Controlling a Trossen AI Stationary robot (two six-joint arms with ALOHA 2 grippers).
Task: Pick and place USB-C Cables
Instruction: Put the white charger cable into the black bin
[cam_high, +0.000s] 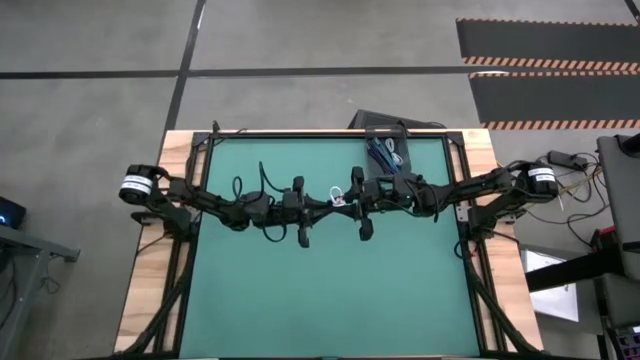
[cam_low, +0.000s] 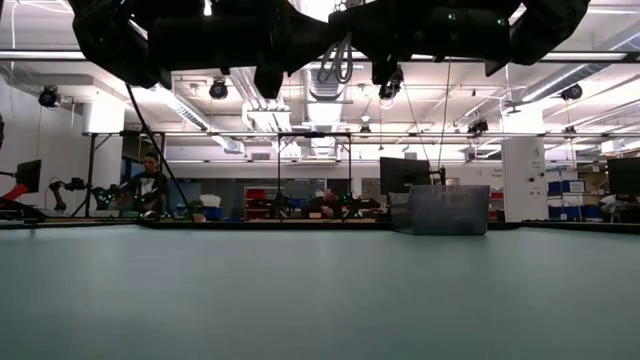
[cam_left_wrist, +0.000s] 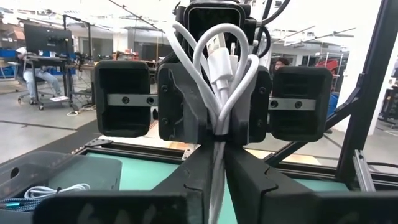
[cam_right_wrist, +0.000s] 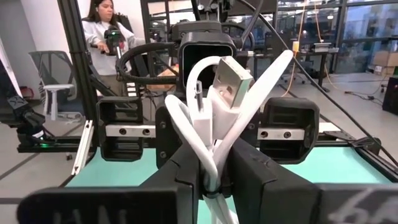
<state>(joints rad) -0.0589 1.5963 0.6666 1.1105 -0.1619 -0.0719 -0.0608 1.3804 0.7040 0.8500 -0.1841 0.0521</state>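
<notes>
White cable (cam_left_wrist: 219, 68) pinched between both grippers' jaws.

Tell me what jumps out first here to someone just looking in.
The two grippers meet in mid-air above the middle of the green table, left gripper and right gripper both pinching one white cable between them. In both wrist views its loops and plugs fan up from the closed fingers. At the table's far edge a bin holds more cables.

Robotics lab or workshop: open hall with exposed ceiling ducts (cam_low: 250, 95), black-and-orange striped floor mats (cam_high: 545, 42), monitor-laden workbenches (cam_low: 300, 212), seated people (cam_low: 150, 185), further robot rigs.
</notes>
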